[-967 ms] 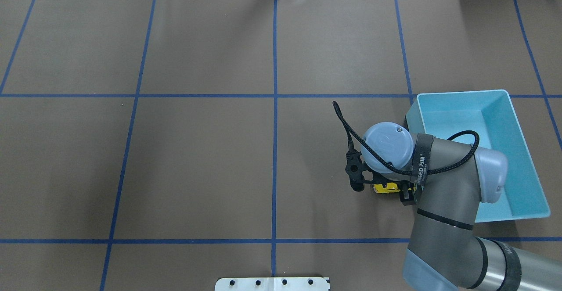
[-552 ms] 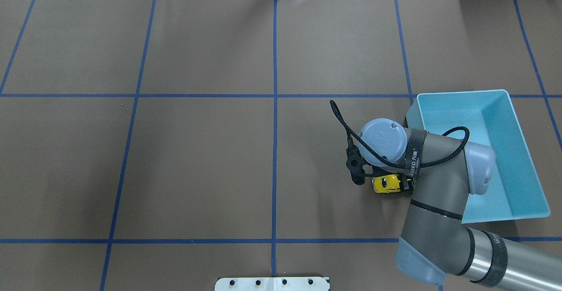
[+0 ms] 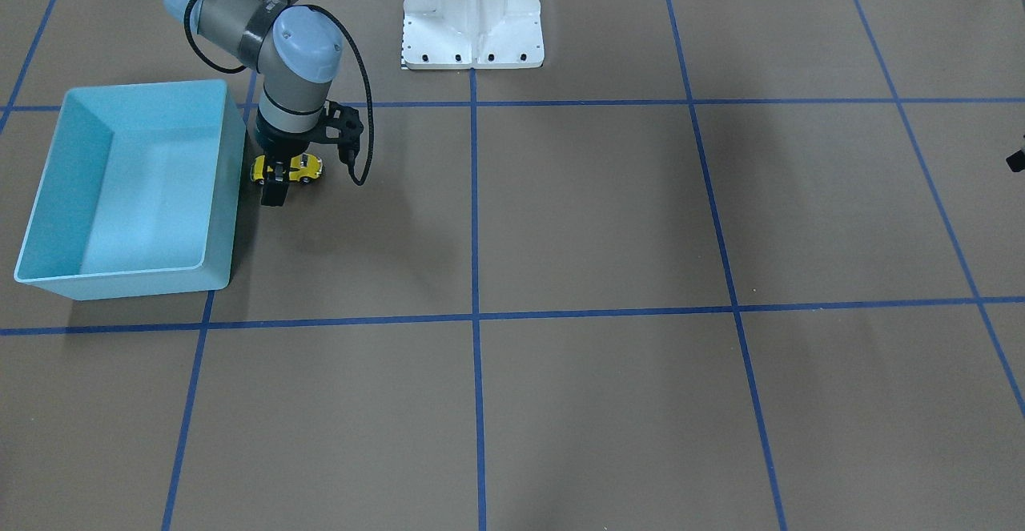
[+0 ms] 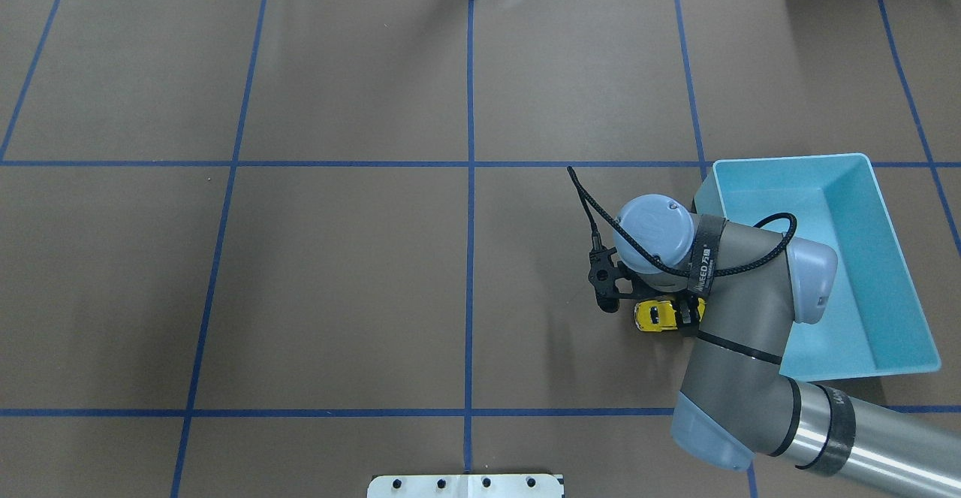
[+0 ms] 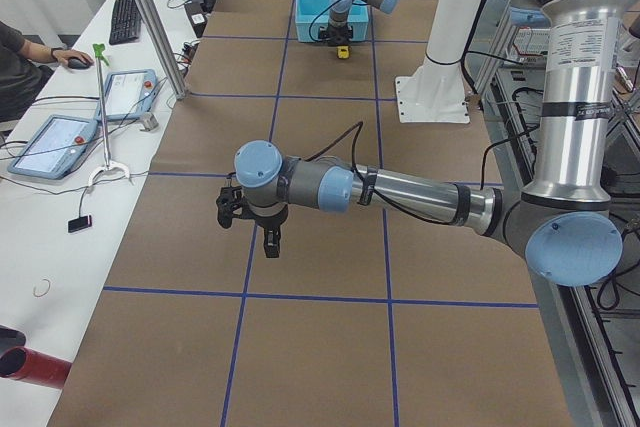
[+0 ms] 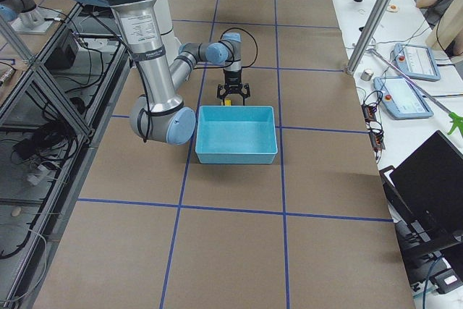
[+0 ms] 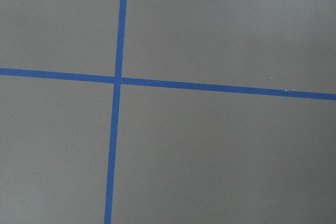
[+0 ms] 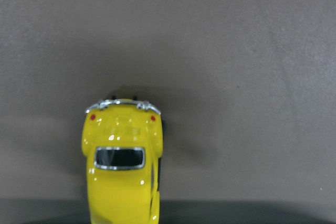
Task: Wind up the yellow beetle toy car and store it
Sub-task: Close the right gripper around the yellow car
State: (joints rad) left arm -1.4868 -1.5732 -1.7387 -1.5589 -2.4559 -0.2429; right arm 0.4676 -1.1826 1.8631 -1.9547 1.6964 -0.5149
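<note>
Right fingers (image 3: 276,191) straddle yellow beetle toy car (image 3: 303,167); strap (image 4: 703,271) reads "NEED".

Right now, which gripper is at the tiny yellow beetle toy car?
The right gripper, fingers straddling the tiny yellow beetle toy car beside the light blue plastic bin; the left gripper hangs over brown table elsewhere.

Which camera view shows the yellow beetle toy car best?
The right wrist-mounted view: the yellow beetle toy car looms large, rear window and tail lights clear. Overhead and front-facing show it small, partly behind the right gripper; side views, a yellow speck.
</note>
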